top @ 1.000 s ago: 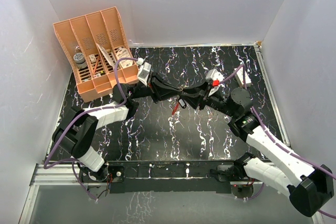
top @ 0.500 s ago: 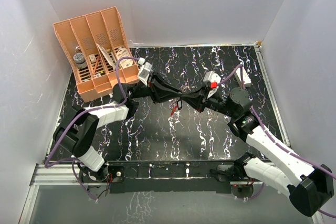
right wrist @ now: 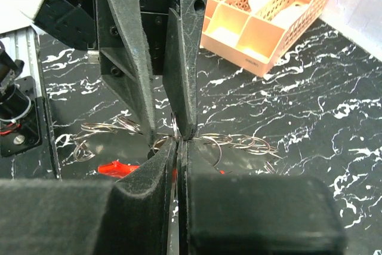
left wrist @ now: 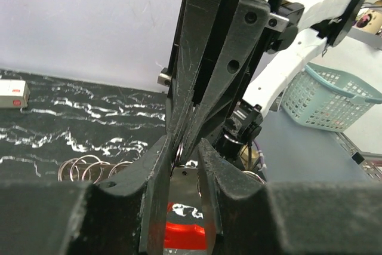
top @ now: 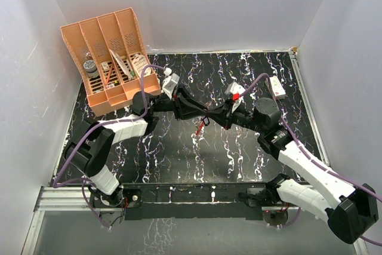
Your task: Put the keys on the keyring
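Observation:
My two grippers meet tip to tip above the middle of the table. My left gripper [top: 202, 116] [left wrist: 182, 147] is closing on the key [left wrist: 185, 186], a flat silver piece with a small hole and a red end [top: 199, 127] that hangs below. My right gripper [top: 211, 117] [right wrist: 179, 143] is shut on the keyring [right wrist: 173, 121] [left wrist: 178, 149], a thin metal ring held edge-on right at the key's top. The right fingers [left wrist: 203, 58] come down onto my left jaws. The left fingers [right wrist: 128, 40] stand just above my right jaws.
Several loose silver rings [right wrist: 250, 143] [left wrist: 89, 168] lie on the black marbled table [top: 149, 159] under the grippers. An orange divided organizer [top: 113, 58] stands at the back left. A small white box with a red mark [top: 276, 83] lies at the back right.
Both wrists have moved a little lower. The red end still hangs under the meeting fingertips.

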Tool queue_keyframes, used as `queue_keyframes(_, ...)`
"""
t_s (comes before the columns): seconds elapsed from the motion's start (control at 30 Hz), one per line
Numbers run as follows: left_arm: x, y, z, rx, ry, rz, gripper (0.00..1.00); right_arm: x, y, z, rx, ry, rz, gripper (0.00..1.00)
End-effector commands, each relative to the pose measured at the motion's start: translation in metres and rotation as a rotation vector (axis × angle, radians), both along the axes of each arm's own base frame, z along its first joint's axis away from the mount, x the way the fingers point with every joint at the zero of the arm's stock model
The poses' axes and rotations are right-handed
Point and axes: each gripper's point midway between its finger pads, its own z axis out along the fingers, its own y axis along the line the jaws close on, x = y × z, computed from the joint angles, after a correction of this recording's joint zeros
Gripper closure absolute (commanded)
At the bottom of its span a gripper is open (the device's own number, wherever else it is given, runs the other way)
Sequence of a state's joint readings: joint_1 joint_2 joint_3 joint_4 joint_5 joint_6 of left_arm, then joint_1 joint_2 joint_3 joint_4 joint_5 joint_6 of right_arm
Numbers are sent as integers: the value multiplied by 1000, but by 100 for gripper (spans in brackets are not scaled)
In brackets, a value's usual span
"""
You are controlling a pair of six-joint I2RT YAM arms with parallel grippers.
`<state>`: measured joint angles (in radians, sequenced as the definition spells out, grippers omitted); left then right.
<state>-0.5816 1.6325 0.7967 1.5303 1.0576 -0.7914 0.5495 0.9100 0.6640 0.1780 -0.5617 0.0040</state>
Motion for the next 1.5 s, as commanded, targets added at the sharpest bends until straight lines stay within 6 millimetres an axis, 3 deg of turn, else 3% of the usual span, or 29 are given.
queue_keyframes(0.0,-1,-2,1,70,-93,17,81,14,-2,36,25,-98,-48,100)
queue_keyframes(0.1,10,1,-17,190,-77,101,85,17,-2,32,3,-79,-55,100)
queue_keyframes(0.53,15,12,-35,334,-129,167,89,23,3,18,-53,-20,-42,100)
queue_keyframes(1.03,17,11,-58,451,-141,178,84,32,11,-10,-144,102,-19,100)
queue_keyframes(1.17,19,12,-59,468,-159,197,79,34,12,-19,-177,137,-14,100)
queue_keyframes(1.47,21,13,-59,474,-183,215,78,34,15,-29,-210,176,7,100)
